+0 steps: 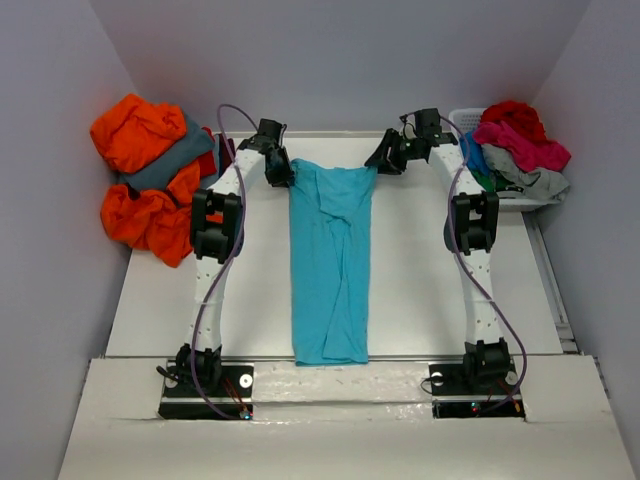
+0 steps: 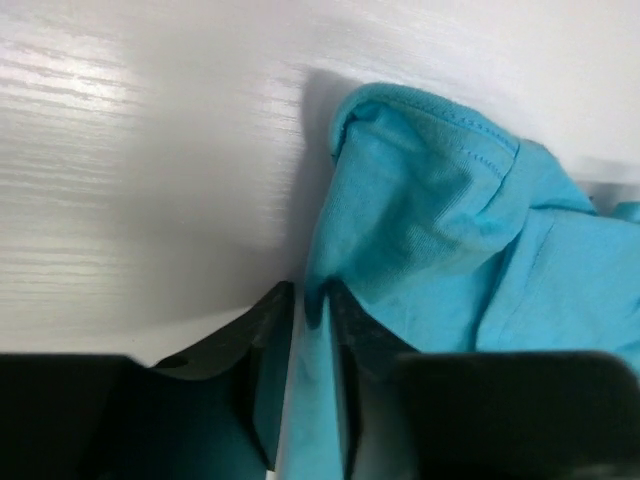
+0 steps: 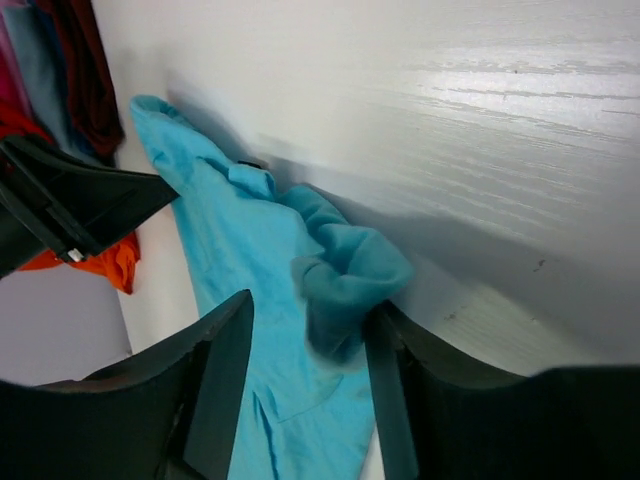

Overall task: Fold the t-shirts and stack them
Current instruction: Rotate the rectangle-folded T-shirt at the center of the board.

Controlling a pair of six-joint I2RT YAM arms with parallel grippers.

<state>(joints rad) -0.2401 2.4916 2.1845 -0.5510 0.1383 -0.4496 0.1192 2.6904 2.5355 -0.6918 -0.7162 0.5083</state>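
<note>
While the turquoise t-shirt [image 1: 330, 260] lies as a long strip down the worktop's [image 1: 160, 300] middle, the left hand [image 2: 310, 300] is letting go of its far left corner and the right hand [image 3: 310, 330] stands open around the far right one. The fold looks half done; next, probably both hands open wider and leave the far end lying.

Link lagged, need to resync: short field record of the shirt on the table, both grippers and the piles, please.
shirt in work: turquoise cloth t-shirt, folded into a long strip, table centre
left gripper: nearly shut, far left corner loose between opening fingers
right gripper: open, astride far right corner
left pile: orange and slate grey shirts, crumpled
right basket: white slatted plastic basket, red, pink, grey shirts heaped
</note>
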